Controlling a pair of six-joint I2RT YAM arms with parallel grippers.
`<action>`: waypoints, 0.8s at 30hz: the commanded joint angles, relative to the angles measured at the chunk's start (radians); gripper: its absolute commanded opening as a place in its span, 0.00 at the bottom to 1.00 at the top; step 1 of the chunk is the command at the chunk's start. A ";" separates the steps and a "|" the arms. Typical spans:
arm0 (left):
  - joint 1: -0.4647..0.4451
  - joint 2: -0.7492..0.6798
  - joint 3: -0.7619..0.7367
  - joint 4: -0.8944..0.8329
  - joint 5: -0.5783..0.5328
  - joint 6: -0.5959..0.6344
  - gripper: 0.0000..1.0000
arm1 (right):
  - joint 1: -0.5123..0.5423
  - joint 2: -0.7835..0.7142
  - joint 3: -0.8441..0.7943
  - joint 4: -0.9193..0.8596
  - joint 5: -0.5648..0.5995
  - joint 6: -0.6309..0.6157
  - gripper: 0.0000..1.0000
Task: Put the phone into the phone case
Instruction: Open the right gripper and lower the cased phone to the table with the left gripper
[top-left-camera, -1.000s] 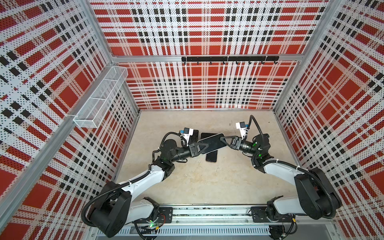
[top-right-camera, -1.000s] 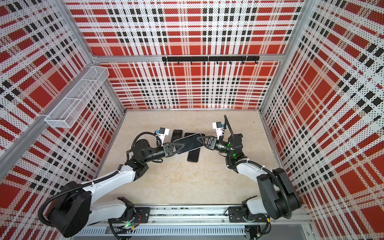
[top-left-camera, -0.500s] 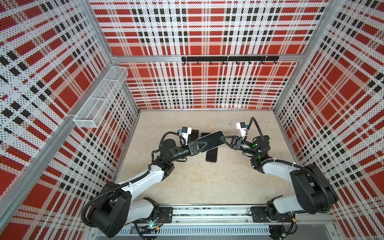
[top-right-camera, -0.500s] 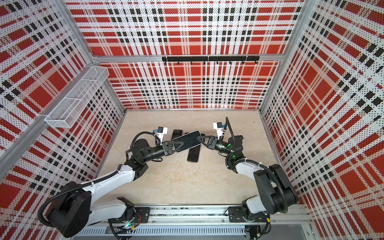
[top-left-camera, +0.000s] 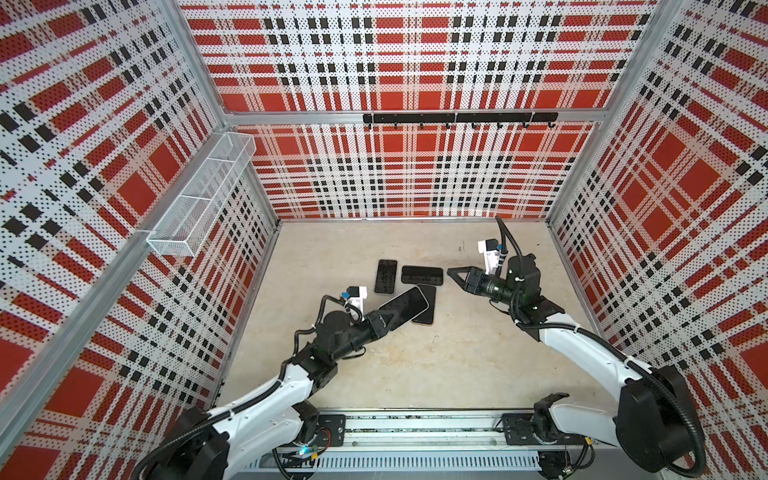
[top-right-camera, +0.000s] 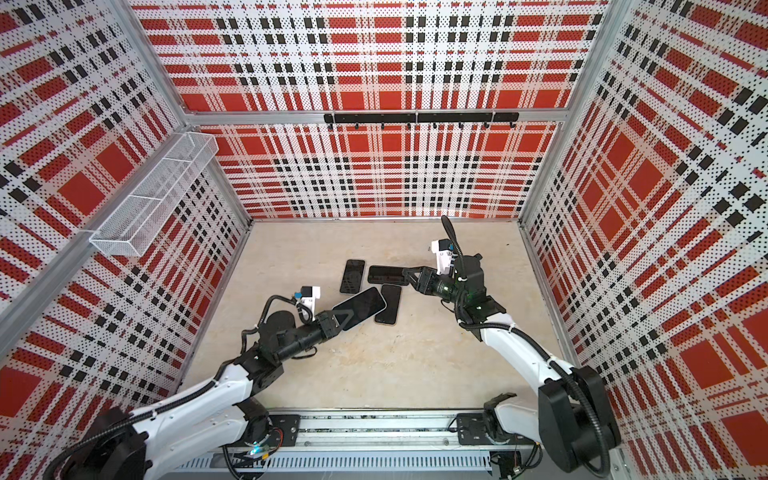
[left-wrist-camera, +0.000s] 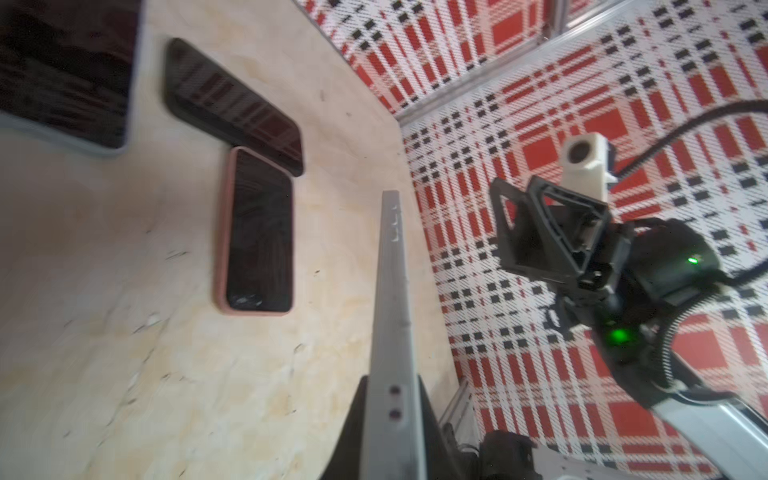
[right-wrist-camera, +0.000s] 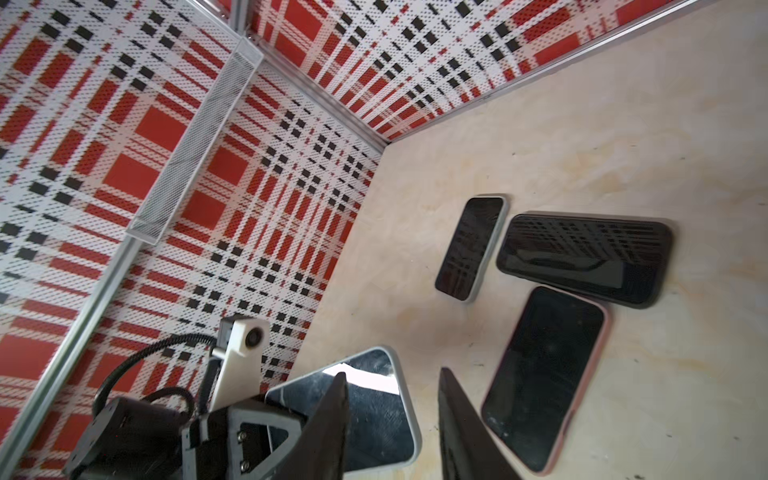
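My left gripper (top-left-camera: 387, 318) is shut on the near end of the phone (top-left-camera: 405, 305), a dark-screened slab with a silver rim, held tilted above the table. The left wrist view shows the phone (left-wrist-camera: 392, 311) edge-on, pinched between the fingers of the left gripper (left-wrist-camera: 392, 386). My right gripper (top-left-camera: 451, 272) hovers open and empty to the phone's right, clear of it. Through its open jaws, the right gripper (right-wrist-camera: 392, 374) looks onto the held phone (right-wrist-camera: 374, 415). A black thick-rimmed phone case (top-left-camera: 422, 275) lies flat behind the phone. I cannot tell if the case is empty.
A pink-rimmed phone (top-left-camera: 427, 307) lies partly under the held phone, next to the black case. A pale-rimmed phone (top-left-camera: 385, 276) lies left of the case. A wire basket (top-left-camera: 199, 199) hangs on the left wall and a hook rail (top-left-camera: 457, 118) on the back wall.
The right gripper opened and let go of the phone's far end. The left gripper drew the phone left and toward the front, away from the right gripper.
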 joint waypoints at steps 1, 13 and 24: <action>-0.029 -0.073 -0.057 -0.071 -0.260 -0.108 0.05 | 0.002 0.005 0.010 -0.086 0.064 -0.081 0.37; -0.037 0.002 -0.089 -0.041 -0.403 -0.222 0.09 | 0.002 -0.025 -0.044 -0.062 0.038 -0.072 0.37; 0.051 0.299 -0.004 0.099 -0.165 -0.212 0.24 | 0.002 -0.036 -0.055 -0.066 0.059 -0.069 0.37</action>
